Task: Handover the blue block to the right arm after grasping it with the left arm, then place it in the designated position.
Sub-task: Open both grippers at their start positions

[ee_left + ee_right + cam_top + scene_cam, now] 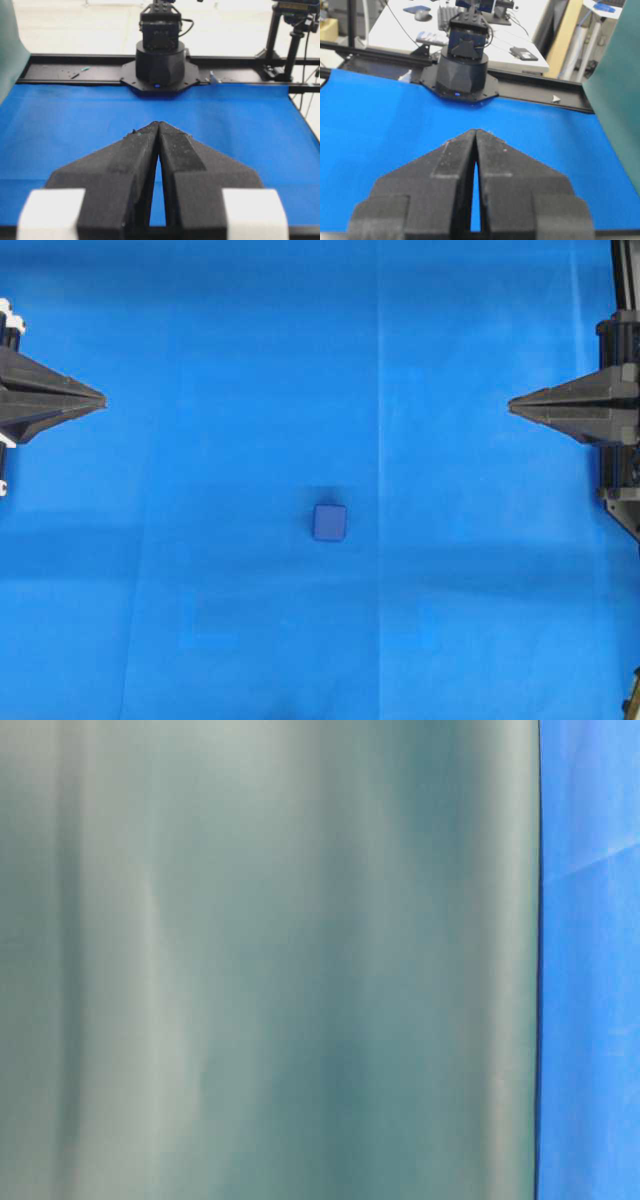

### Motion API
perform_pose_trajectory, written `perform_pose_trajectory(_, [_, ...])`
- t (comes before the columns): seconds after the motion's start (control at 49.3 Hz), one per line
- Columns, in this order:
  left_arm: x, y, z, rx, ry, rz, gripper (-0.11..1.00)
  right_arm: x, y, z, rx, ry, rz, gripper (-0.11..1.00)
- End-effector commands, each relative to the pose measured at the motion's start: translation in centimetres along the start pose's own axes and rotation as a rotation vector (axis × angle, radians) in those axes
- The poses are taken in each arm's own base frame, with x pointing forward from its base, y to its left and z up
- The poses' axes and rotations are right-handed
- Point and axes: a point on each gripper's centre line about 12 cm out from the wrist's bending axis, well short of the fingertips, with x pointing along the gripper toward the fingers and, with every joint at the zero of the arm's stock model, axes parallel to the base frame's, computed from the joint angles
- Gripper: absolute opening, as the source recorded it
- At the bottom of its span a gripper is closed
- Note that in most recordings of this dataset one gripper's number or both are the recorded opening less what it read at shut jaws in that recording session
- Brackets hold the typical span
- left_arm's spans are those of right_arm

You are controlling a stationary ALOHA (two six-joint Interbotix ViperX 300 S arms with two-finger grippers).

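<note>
Quick count: one blue block (pixel 329 522), two arms, one claw each. The block sits alone on the bright blue cloth (pixel 200 540), a bit below the middle of the overhead view, well apart from both claws.

The left claw (pixel 100 400) has its pointed black fingers pressed together, nothing between them, tips aimed toward the middle. Same deal with the right claw (pixel 512 405): pinched shut on nothing, pointing back at the other one.

The surface is covered edge to edge by that cloth, with faint fold lines.

The wrist views show stuff the overhead doesn't: each looks over its own shut fingers at the opposite arm's black base (pixel 159 65) on a black rail, plus a cluttered desk (pixel 470 30) behind in the right one. Neither shows the block. The table-level view is mostly a blurry grey-green sheet (pixel 270 960) with a strip of blue cloth.
</note>
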Motion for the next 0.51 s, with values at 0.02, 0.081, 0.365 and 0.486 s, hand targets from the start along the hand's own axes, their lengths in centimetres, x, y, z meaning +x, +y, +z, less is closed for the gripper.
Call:
perform_pose_trajectory(0.02, [0.21,-0.13,0.02,-0.005,0.018,-0.007,0.00,0.38,-0.06,0.51,-0.006,-0.006,-0.003,0.00])
perform_pose_trajectory(0.081, [0.18,-0.17,0.01,-0.004,0.020,-0.009,0.00,0.56,-0.06,0.28,-0.009,0.026,-0.002,-0.02])
perform_pose_trajectory(0.365, [0.22,-0.22,0.06,-0.007,0.018,-0.011,0.00,0.61,-0.06,0.26,0.000,0.055,-0.002,-0.03])
perform_pose_trajectory(0.486, [0.22,-0.23,0.08,-0.006,0.017,-0.012,0.00,0.59,-0.06,0.31,0.000,0.052,-0.002,-0.03])
